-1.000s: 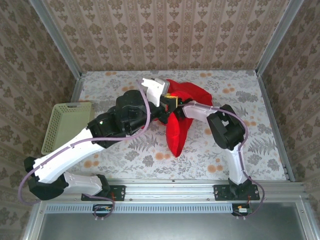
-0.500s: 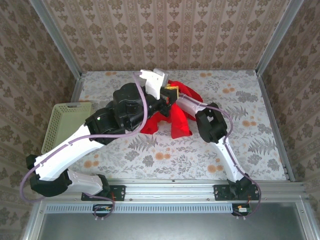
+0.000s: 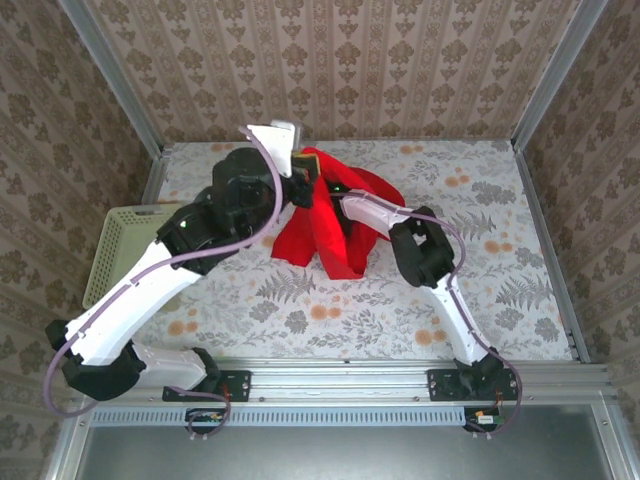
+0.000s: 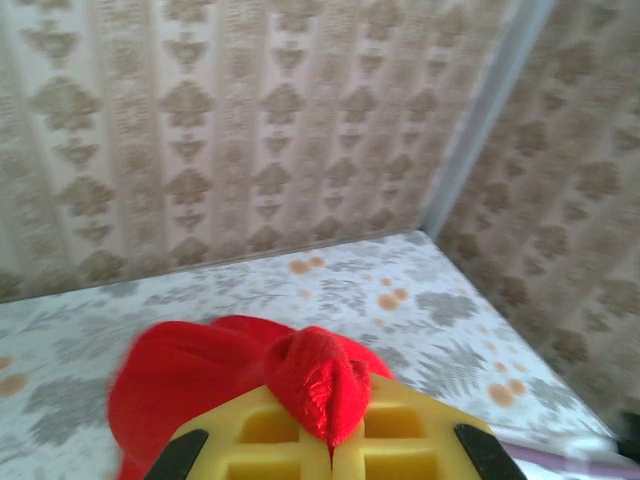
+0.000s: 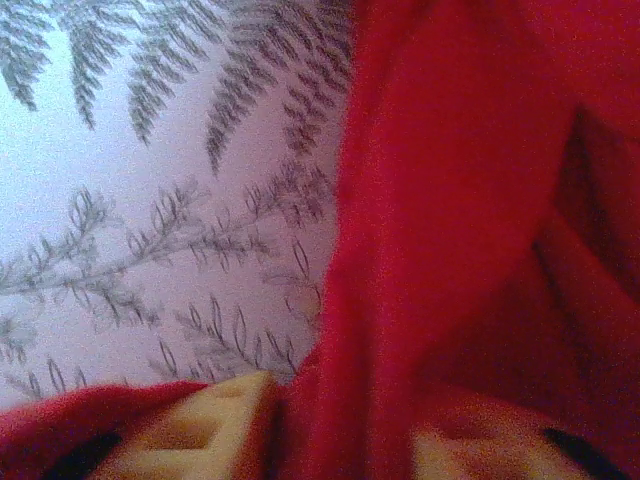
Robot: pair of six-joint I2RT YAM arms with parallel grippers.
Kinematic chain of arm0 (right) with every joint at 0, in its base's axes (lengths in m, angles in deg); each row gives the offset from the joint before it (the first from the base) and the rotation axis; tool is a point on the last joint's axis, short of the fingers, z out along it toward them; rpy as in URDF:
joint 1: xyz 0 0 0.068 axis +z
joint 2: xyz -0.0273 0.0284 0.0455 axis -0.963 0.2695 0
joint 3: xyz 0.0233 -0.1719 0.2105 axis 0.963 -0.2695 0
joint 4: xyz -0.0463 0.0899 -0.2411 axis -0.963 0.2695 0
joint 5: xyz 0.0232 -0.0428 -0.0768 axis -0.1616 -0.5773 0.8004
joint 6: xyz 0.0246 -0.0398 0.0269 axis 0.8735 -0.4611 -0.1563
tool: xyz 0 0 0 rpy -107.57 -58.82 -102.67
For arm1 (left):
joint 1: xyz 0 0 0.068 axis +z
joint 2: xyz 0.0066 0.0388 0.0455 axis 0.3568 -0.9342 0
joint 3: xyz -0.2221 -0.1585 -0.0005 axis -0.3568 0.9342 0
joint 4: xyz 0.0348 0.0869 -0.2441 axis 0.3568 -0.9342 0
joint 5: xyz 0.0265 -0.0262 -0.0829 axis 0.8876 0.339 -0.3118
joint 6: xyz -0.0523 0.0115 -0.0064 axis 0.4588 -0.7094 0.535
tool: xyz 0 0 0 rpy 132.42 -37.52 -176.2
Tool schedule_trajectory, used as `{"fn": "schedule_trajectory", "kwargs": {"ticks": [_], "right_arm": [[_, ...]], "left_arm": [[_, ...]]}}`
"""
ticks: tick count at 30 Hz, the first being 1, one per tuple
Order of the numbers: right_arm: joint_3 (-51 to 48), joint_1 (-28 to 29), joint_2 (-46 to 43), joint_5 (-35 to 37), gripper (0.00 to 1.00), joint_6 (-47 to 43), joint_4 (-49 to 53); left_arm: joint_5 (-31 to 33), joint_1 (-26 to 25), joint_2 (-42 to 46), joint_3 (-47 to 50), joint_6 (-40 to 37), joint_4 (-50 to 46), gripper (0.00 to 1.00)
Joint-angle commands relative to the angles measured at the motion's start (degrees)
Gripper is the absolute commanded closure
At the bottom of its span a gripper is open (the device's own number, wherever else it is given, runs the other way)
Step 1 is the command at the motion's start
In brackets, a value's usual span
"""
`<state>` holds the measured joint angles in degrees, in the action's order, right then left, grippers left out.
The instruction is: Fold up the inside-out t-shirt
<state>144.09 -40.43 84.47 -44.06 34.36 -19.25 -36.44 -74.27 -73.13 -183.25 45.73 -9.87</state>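
The plain bright red cloth t-shirt (image 3: pixel 325 225) is bunched near the middle of the far edge of the fern-and-flower-print table (image 3: pixel 480 200). Its top is hoisted clear and its lower folds drape onto the cover. On my left wrist feed, the left gripper (image 4: pixel 330 455) has its yellow fingers pressed together on a small puckered fold of the red cloth, holding it up close to the back wall. The right gripper (image 5: pixel 340 440) sits low in the heap. A thick band of the shirt runs between its two yellow fingers, which stand a little apart (whether they actually bite the cloth, I can't tell). From above, the right arm's white forearm lies across the shirt and the left arm's black wrist covers its left side, so I can't make out the garment's outline. A pale yellow-green plastic basket (image 3: pixel 130 250) sits at the table's left edge, well apart from the shirt. Patterned wallpaper closes in three sides.
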Motion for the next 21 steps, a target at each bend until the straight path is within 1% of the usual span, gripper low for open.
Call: {"fn": "schedule_trajectory", "kwargs": {"ticks": [1, 3, 9, 11, 14, 17, 18, 21], "right_arm": [[-12.1, 0.2, -6.4, -5.2, 0.78, -2.9, -8.8], [-18.4, 0.5, -10.2, -7.2, 0.85, -4.3, -14.4], [-32.3, 3.5, -19.1, -10.1, 1.00, -7.1, -25.0], [-36.4, 4.6, -21.8, -9.8, 1.00, -6.8, -27.5], [-43.5, 6.0, -26.0, -10.2, 1.00, -6.8, -32.9], [-49.8, 7.3, -29.9, -10.6, 1.00, -7.0, -37.7], [-51.8, 7.8, -31.3, -11.1, 1.00, -7.1, -39.4], [-56.9, 9.9, -34.9, -12.6, 1.00, -7.6, -43.1]], "left_arm": [[-1.2, 5.5, 1.1, 0.9, 4.3, -3.6, 1.00], [-2.4, 8.8, 0.6, 1.3, 5.3, -4.5, 1.00], [-5.1, 16.8, -2.9, 1.2, 5.7, -6.0, 1.00], [-6.0, 20.0, -5.1, 0.5, 6.3, -7.3, 1.00], [-8.9, 24.6, -9.0, -0.1, 7.1, -8.6, 1.00], [-10.1, 26.9, -12.7, -0.2, 7.3, -9.5, 1.00], [-10.4, 29.0, -14.2, -0.3, 7.3, -9.8, 1.00], [-10.9, 31.2, -18.6, -1.1, 7.5, -11.5, 1.00]]}}
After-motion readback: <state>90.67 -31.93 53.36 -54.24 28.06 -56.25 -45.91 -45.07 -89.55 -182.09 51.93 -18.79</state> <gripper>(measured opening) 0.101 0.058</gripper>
